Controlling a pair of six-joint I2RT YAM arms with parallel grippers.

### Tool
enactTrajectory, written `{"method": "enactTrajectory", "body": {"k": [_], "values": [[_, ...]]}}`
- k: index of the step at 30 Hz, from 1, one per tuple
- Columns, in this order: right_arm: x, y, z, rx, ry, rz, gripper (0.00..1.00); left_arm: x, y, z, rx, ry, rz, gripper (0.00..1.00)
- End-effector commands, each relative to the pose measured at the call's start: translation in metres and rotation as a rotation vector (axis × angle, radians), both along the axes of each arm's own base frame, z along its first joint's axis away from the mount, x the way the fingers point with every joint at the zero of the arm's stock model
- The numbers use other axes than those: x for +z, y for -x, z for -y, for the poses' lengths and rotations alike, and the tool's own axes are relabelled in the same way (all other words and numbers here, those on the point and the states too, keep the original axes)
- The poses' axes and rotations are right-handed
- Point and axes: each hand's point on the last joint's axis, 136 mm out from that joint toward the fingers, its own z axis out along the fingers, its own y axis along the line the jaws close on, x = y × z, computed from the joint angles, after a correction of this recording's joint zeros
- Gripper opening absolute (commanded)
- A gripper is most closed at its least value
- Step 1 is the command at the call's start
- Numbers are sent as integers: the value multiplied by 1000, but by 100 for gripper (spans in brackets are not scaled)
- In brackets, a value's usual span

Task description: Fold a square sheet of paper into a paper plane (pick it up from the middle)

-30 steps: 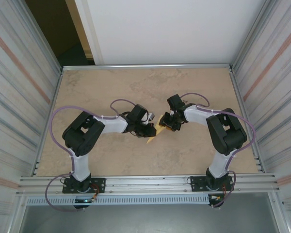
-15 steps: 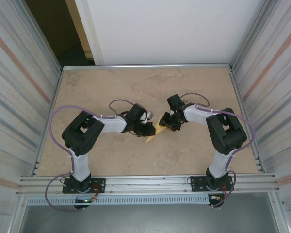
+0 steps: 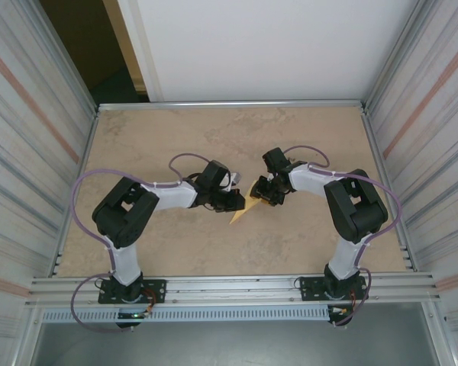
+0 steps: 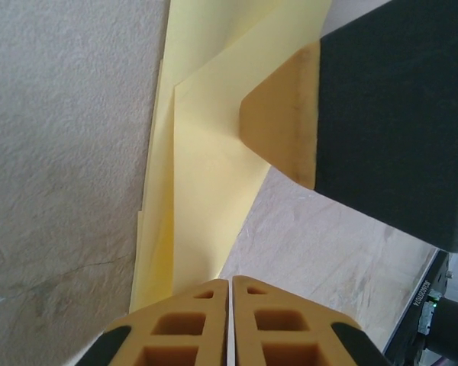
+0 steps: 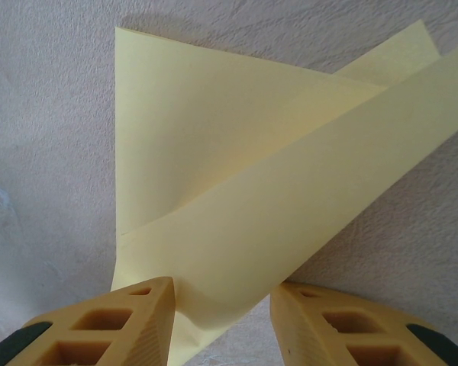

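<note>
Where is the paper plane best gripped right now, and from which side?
Probably the raised folded flap of the paper plane, approached from the right arm's side: that layer stands off the table, casting a shadow, and lies between the open fingers of the right gripper. Elsewhere it lies flat.

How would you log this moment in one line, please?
yellow paper: partly folded, on table | left end effector: shut, tips at its edge | right end effector: open, astride it
</note>
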Motion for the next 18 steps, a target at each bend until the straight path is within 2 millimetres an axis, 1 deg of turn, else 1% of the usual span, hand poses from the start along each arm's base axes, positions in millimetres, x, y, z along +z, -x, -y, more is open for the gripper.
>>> {"method": "enactTrajectory", "body": {"k": [1, 9, 18], "values": [[-89, 50, 23, 54, 177, -173, 41, -9, -4, -4, 21, -40, -12, 11], [-89, 49, 23, 56, 175, -174, 40, -22, -4, -9, 25, -84, -24, 9], [-92, 51, 25, 61, 189, -183, 40, -29, -3, -13, 41, -108, -43, 8]]}}
